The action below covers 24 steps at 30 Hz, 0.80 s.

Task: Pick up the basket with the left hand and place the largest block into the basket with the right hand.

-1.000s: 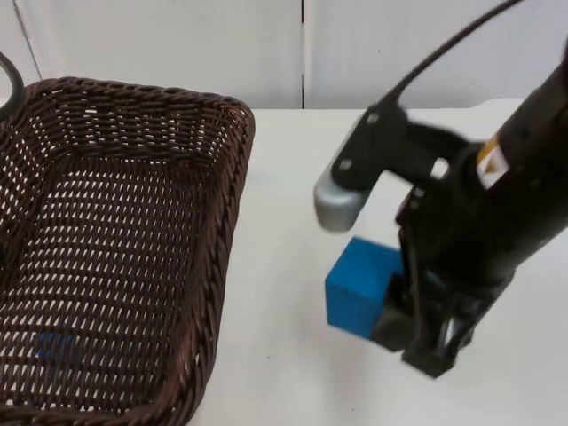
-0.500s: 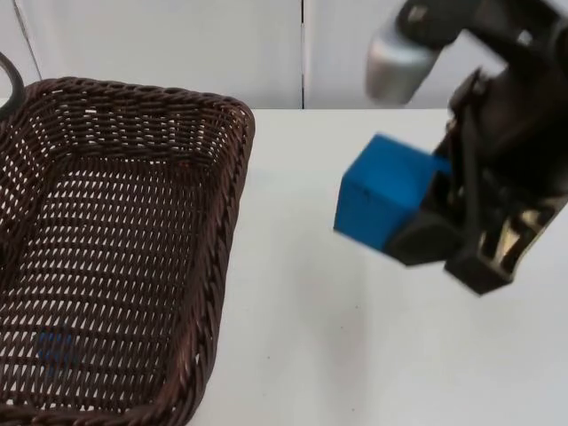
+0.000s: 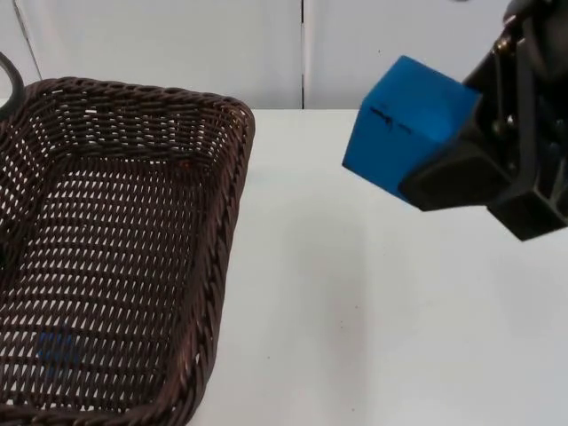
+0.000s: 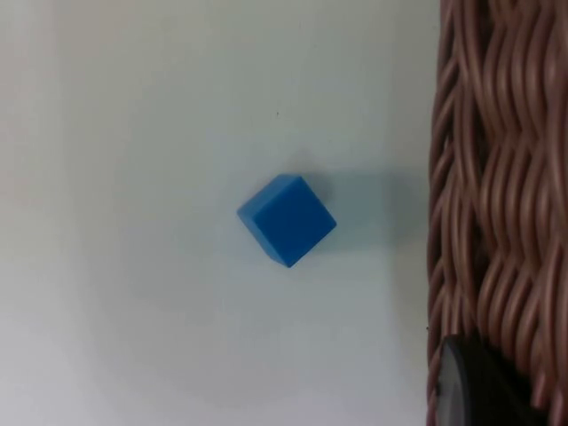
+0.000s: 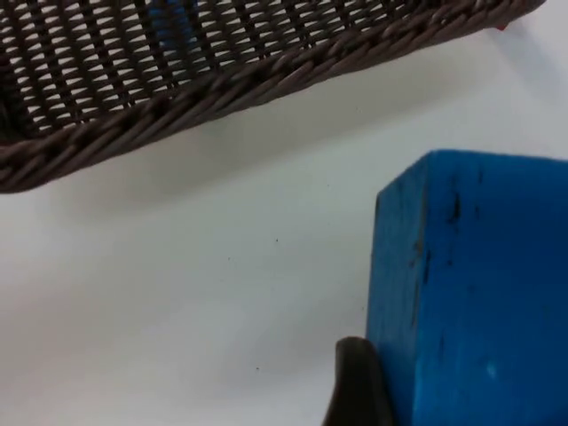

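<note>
Blue block (image 3: 404, 120); dark brown basket (image 3: 232, 169) (woven).

The wicker basket (image 3: 115, 248) runs off the picture's edge; through its weave we glimpse a faint blue patch (image 3: 55, 346), perhaps a small block beneath, too dim to identify.

You have a small blue cube (image 4: 287, 219) lying alone on the white worktop (image 3: 355, 337) (turned corner-on, one shaded side showing). Behind the worktop stands the grey partition wall (image 3: 177, 44), split by a dark vertical seam (image 3: 303, 53).
</note>
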### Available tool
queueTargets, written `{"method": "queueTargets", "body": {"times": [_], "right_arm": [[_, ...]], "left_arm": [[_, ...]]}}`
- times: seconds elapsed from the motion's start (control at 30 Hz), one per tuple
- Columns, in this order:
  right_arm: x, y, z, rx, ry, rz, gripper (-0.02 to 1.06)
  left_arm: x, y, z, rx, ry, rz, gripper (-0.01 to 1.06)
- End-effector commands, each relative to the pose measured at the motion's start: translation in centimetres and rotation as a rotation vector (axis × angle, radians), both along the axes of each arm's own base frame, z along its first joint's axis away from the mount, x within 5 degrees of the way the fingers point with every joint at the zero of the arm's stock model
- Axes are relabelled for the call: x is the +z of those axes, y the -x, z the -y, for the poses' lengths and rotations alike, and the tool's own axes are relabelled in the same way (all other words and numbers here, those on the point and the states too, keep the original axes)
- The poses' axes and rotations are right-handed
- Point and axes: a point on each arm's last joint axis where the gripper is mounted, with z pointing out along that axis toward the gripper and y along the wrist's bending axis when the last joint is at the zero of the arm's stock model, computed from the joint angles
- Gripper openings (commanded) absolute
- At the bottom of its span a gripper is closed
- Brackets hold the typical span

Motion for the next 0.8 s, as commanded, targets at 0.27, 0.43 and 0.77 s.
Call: {"method": "queueTargets", "body": {"times": [0.27,0.43,0.77], "right_arm": [[0.7,-0.1,-0.1,-0.008,-0.054,0.038,0.00],[1.2,-0.3,-0.5,-0.020,-0.117,0.069,0.00],[1.6,-1.6,-1.7,-0.029,-0.181,0.137,0.00]], "left_arm": [[0.0,0.0,0.1,0.018,0.019,-0.003,0.00],[0.0,0.0,0.1,0.019,0.021,-0.003,0.00],[0.0,-0.1,0.1,0.021,0.022,-0.001,0.00]]}}
